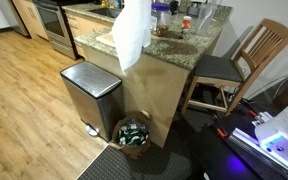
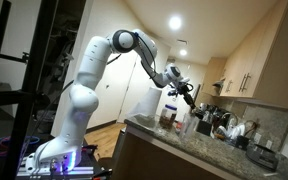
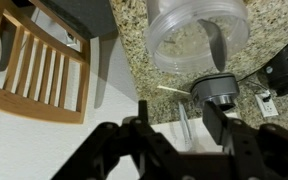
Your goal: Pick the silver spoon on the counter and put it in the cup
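Gripper (image 3: 177, 118) hung over counter (image 3: 134, 40), jaws apart; spoon (image 3: 182, 130) lay in the clear container, beyond the fingertips, long axis crosswise to closing line.

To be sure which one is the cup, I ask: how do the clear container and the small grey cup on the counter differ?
The clear container is far wider than the grey cup. The container is see-through, showing the granite beneath it; the cup is opaque and dark. Both are round and stand on the granite counter.
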`<state>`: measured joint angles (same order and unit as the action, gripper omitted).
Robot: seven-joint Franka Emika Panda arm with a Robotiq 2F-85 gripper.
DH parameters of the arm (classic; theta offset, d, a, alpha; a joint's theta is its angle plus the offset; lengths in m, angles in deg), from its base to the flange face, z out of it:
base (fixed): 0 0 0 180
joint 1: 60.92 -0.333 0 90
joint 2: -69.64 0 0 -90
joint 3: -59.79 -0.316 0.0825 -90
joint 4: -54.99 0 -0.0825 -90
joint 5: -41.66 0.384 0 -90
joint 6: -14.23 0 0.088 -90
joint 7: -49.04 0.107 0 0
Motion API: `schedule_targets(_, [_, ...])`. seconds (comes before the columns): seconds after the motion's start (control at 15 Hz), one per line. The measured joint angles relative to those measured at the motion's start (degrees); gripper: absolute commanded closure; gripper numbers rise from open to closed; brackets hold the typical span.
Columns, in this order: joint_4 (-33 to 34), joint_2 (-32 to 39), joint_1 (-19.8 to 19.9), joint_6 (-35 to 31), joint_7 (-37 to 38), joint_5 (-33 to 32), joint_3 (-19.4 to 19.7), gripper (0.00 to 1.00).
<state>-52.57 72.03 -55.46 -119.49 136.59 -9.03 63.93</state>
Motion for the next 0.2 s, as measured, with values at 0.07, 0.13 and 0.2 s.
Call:
schedule_targets(0.07, [0.0, -0.5, 0.1, 0.2, -2.6, 4.7, 0.0, 0.06])
schedule_targets(0.13, [-0.1, -1.1, 0.1, 0.2, -5.9, 9.9, 0.0, 0.00])
schedule_targets(0.2, [-0.3, -2.0, 0.1, 0.2, -9.2, 15.0, 0.0, 0.00])
